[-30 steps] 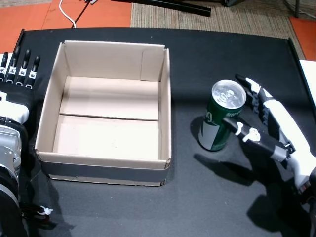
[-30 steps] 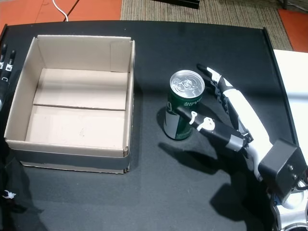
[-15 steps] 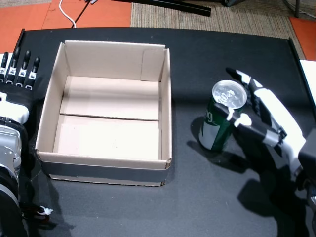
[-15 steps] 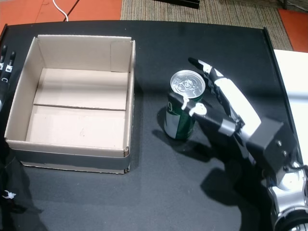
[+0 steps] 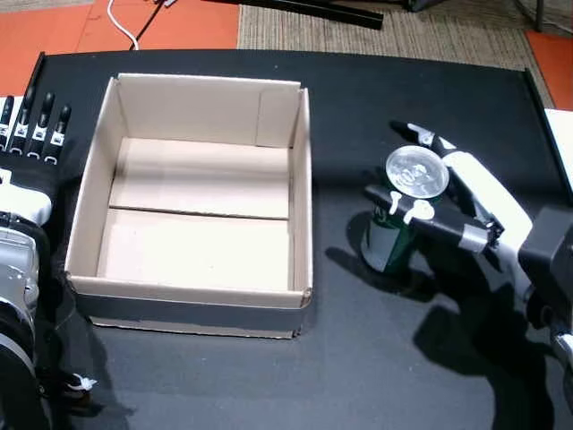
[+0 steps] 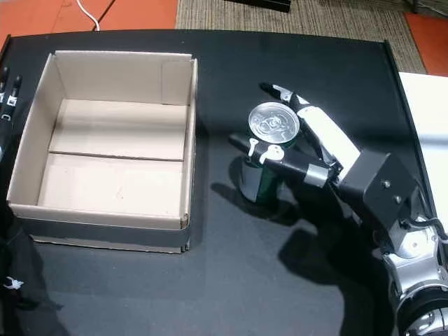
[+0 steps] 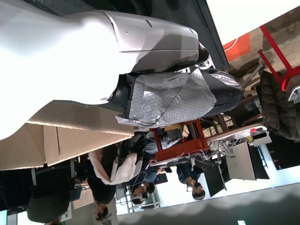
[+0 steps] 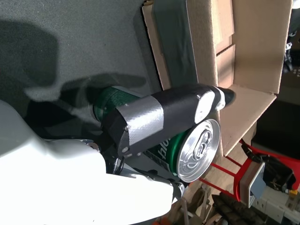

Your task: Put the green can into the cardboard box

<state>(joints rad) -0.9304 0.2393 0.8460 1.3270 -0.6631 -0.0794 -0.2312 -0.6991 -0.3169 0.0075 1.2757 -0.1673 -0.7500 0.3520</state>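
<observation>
In both head views the green can (image 5: pixel 387 244) (image 6: pixel 274 126) with its silver top stands upright on the black table, right of the open cardboard box (image 5: pixel 300 179) (image 6: pixel 190 140). My right hand (image 5: pixel 466 208) (image 6: pixel 322 150) is open around the can, thumb across its front and fingers behind it. The right wrist view shows the taped thumb (image 8: pixel 164 115) lying against the can (image 8: pixel 192 147), with the box (image 8: pixel 243 56) beyond. My left hand (image 5: pixel 27 161) rests open at the table's left edge beside the box, fingers straight; the left wrist view shows its shell (image 7: pixel 154 70).
The box has nothing inside. Bare black table (image 5: pixel 224 376) lies in front of the box and between box and can. A white surface (image 6: pixel 427 105) borders the table's right edge. Several people (image 7: pixel 140 187) and furniture appear in the left wrist view.
My right hand has moved left from beside the can and is now open around it, the thumb swinging across its front. The can still stands in the same spot. The left hand has not moved.
</observation>
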